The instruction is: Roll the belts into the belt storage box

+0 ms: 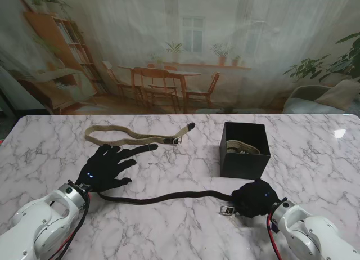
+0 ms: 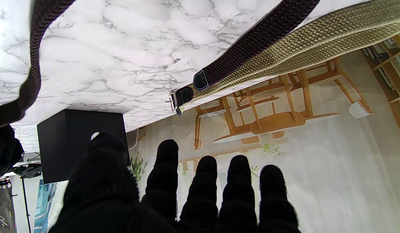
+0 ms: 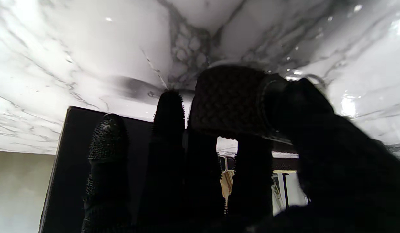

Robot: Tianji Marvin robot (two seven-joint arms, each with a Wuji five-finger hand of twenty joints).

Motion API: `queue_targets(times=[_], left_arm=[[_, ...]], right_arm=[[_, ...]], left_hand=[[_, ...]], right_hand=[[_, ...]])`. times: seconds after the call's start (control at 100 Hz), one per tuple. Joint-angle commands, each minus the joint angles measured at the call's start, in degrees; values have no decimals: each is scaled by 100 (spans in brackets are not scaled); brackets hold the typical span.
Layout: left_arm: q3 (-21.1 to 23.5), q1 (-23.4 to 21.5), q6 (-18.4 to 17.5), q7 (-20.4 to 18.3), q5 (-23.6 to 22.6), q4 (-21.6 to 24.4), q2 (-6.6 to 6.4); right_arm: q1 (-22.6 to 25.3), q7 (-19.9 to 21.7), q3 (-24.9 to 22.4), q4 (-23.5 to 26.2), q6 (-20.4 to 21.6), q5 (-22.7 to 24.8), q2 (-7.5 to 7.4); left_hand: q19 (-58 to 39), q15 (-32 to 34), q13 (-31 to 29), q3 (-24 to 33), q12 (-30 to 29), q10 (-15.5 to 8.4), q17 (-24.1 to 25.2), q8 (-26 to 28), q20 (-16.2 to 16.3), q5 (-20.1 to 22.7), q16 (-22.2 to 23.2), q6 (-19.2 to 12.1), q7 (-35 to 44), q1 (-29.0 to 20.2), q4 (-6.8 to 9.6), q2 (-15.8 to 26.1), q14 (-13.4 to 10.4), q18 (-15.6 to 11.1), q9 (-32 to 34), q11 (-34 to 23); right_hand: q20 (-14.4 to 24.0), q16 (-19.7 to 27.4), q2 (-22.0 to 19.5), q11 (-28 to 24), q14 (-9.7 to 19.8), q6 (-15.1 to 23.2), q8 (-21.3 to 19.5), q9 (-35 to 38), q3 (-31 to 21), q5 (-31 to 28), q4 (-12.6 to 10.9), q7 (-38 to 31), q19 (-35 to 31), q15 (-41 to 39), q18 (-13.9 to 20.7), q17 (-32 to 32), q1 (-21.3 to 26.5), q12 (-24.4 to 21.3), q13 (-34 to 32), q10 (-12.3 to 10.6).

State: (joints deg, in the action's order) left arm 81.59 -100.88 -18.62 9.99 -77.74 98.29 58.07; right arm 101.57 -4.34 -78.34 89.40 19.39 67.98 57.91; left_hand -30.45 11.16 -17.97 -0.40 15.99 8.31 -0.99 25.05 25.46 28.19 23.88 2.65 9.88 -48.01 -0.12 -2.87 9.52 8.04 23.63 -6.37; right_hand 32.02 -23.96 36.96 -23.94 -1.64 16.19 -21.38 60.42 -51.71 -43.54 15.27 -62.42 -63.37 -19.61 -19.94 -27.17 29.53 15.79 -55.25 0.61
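A black belt (image 1: 163, 198) lies stretched across the near part of the marble tabletop (image 1: 315, 153), its buckle end (image 1: 228, 210) gathered at the robot's right hand (image 1: 254, 198), which is curled around the start of a coil; the right wrist view shows woven strap wrapped over the fingers (image 3: 169, 123), apparently so the belt can be wound up before it goes in the box. The strap's far end runs to the left hand (image 1: 107, 167), which hovers palm down with fingers spread and grips nothing; it is held above the tail, perhaps to keep the strap taut for rolling, though contact cannot be confirmed. The black storage box (image 1: 244, 150) stands just beyond the right hand toward the tabletop's right half, close enough for a short lift, and already holds one rolled tan belt (image 1: 243, 147). A second tan belt (image 1: 135, 137) lies folded in a loop near the far edge, left of centre, just beyond the left hand's fingertips and waiting its turn. The job looks roughly a third done, with the black belt's rolling barely begun.
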Motion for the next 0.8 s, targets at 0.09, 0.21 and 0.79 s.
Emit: queue_targets(times=[0.09,0.21,0.79], left_arm=[[-27,16,-24,-53,5,-22,-1],[-37,26,-33,-42,10,-32,-1],[-73,58,-50,-36,25,-57,-2]], right_arm=[[-47,-228,69,-193,70,-3,41],[-87,-430,119,-281,95,55,39],[-85,-789,261,-386,-342,-379,165]], left_hand=[[169,-109,-10,-125,67,118,104,55,59,109,-10,158,8,-156,-88,254,87,169,43,58],[166,-106,-13,-126,70,97,102,54,59,99,-7,152,4,-156,-87,254,77,164,50,52],[151,-95,-43,-121,77,104,94,38,57,38,-1,157,-24,-182,-85,248,84,168,79,33]], right_hand=[[56,-297,-127,-1061,252,324,-502,1148,-163,367,-12,123,-376,-479,33,-329,352,938,-728,-259],[50,-433,-192,-1398,341,-156,454,1766,-407,861,-122,1136,-591,-752,172,-593,302,1085,-1153,-412],[-642,-351,-1177,-2645,-654,-969,755,2344,-998,3195,-1019,2045,-1491,-2845,-417,-2048,706,973,-1973,402]])
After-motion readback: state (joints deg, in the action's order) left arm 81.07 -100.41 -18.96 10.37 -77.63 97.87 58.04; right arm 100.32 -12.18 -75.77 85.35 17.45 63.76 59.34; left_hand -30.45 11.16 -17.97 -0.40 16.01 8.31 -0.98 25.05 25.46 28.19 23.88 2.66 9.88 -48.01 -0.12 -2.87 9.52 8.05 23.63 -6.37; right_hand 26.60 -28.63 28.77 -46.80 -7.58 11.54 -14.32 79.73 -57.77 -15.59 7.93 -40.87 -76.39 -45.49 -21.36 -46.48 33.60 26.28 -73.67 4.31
